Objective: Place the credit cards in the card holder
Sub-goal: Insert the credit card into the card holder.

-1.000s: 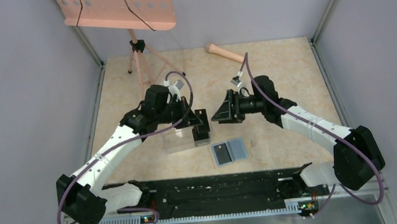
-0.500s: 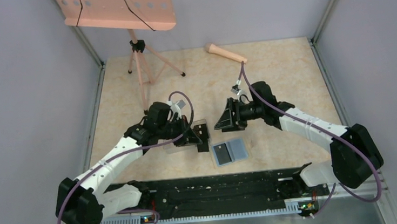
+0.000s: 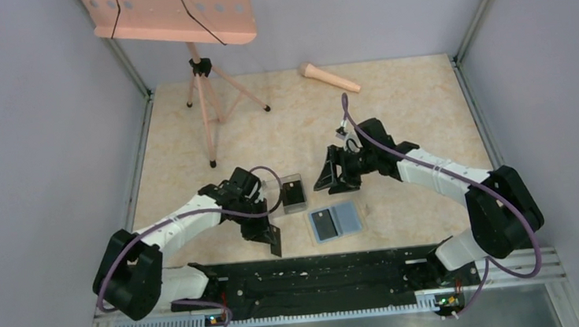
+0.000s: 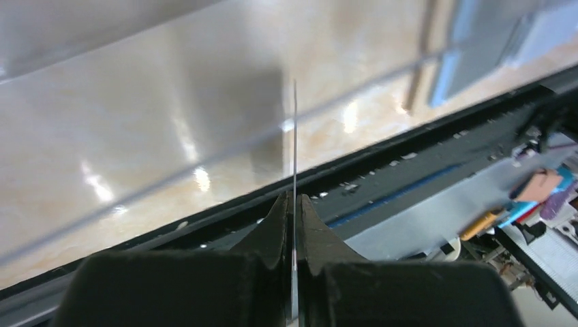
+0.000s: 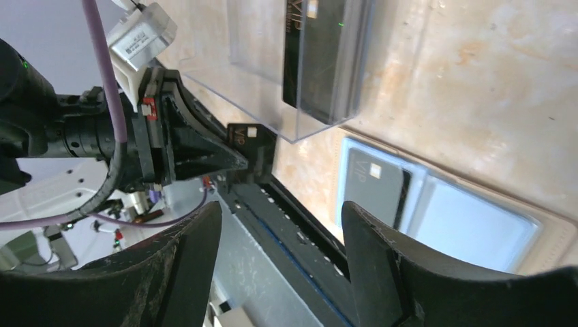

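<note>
One card [image 5: 251, 144] is pinched in the left gripper [image 4: 294, 208], right gripper [image 3: 331, 177] agape; next, probably, slide it into the card holder [image 3: 348, 217].

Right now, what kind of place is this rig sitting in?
Most likely a lab test booth for robot recordings: plain grey walls box in a marble-patterned tabletop, the left arm and right arm are bolted to a black rail at its near edge, and a pink music stand looks like a prop.

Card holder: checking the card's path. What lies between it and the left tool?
Only bare table between left tool and card holder, in the top view; the clear box sits just beyond. The tool pinches a card.
</note>
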You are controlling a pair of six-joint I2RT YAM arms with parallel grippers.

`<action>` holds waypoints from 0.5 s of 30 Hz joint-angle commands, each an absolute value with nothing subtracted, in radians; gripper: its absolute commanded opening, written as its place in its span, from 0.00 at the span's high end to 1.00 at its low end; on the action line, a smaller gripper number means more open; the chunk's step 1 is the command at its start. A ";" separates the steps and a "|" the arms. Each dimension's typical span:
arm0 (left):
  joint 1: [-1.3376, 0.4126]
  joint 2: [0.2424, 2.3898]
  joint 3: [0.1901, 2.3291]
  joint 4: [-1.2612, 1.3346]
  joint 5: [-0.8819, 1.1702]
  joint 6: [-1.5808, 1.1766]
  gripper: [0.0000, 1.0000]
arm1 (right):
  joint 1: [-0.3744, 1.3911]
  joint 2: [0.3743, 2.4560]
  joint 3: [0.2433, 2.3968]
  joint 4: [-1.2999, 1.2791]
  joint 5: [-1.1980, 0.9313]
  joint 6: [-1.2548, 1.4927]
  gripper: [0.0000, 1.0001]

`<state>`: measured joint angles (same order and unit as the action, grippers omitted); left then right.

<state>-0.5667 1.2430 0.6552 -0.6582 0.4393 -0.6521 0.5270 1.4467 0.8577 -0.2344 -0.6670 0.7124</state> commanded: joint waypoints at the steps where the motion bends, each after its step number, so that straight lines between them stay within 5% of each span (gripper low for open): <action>1: -0.545 1.308 0.700 -0.678 0.331 -0.626 1.00 | 0.519 1.447 0.904 -0.303 -0.584 0.657 0.35; 15: -0.523 1.594 0.960 -0.559 0.325 -0.618 1.00 | 0.352 1.396 0.823 -0.413 -0.493 0.589 0.33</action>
